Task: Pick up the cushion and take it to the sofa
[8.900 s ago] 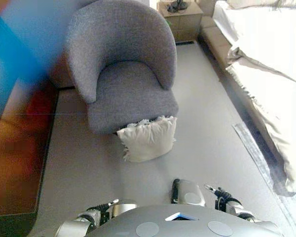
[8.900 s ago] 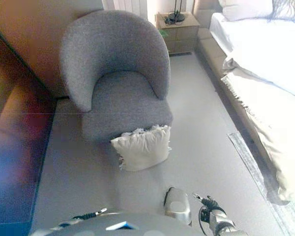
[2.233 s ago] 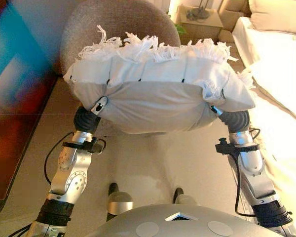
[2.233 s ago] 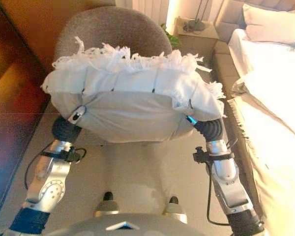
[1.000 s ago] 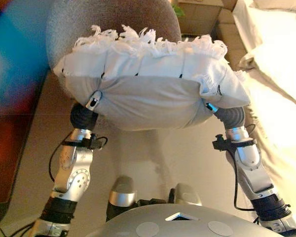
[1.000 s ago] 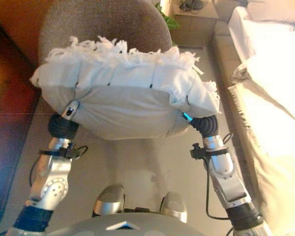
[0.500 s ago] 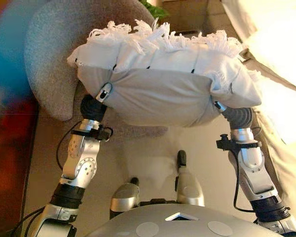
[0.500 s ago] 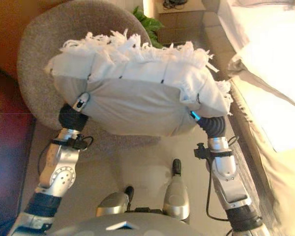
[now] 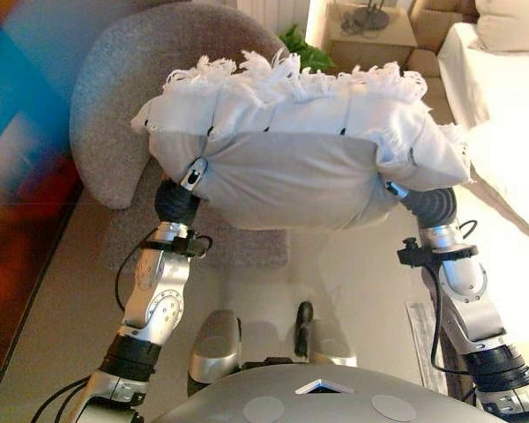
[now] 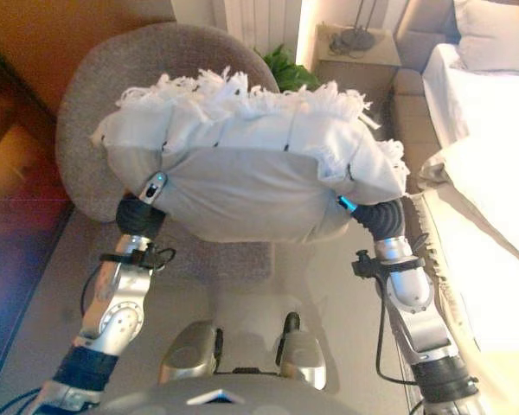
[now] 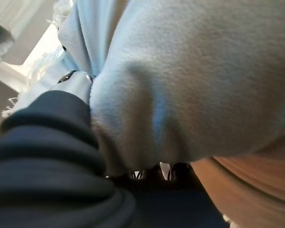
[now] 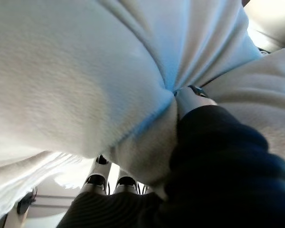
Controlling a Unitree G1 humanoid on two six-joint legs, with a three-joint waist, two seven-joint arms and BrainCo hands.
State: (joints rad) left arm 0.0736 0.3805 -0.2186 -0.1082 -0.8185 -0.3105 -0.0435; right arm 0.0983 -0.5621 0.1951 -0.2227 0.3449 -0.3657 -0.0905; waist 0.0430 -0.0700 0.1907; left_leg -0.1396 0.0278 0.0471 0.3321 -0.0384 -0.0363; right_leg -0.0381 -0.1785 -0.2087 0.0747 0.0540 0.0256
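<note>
Legible text, labels, numbers, signs: none. The cushion (image 9: 300, 159) shows plain pale cloth with a white fringe and carries no tag or print that can be read. The grey armchair (image 9: 115, 115) bears no label. The small cabinet (image 9: 370, 31) at the far end holds dark items too small to show any lettering. The bedding (image 10: 493, 104) is plain white, without marks. The floor strip (image 9: 423, 339) beside the bed shows no characters. Both wrist views are filled with cloth and dark ribbed cover, and no writing can be made out there.
</note>
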